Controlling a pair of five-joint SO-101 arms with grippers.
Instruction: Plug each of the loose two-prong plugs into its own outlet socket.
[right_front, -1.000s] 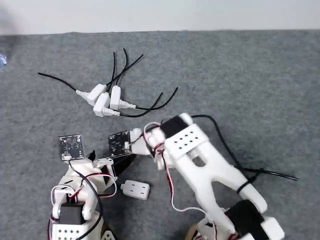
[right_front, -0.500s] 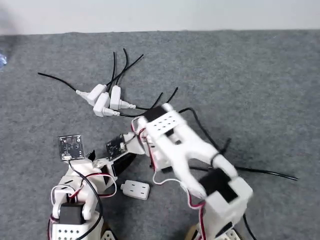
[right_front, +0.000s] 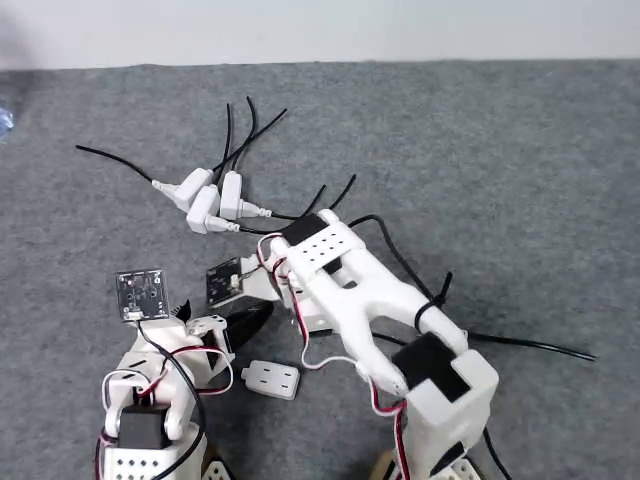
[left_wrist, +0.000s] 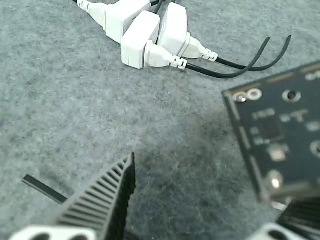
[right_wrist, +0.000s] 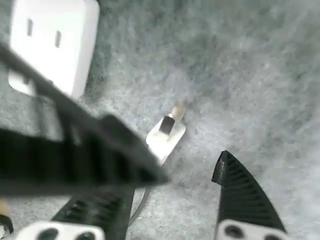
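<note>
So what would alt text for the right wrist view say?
A loose white two-prong plug lies on grey carpet just ahead of the right gripper, its black fingers open. A white outlet socket with four slots sits farther off, partly hidden by a blurred black bar.

**One camera overhead, two riding low on the wrists**

The high view looks steeply down from far above the grey carpeted table (right_front: 520, 150). The left wrist view sits low and close, facing the cluster of three white plugs on black cords (left_wrist: 145, 32). The high view shares that cluster (right_front: 210, 200). The right wrist view looks down from very near onto the white slotted outlet block (right_wrist: 50, 45).
</note>
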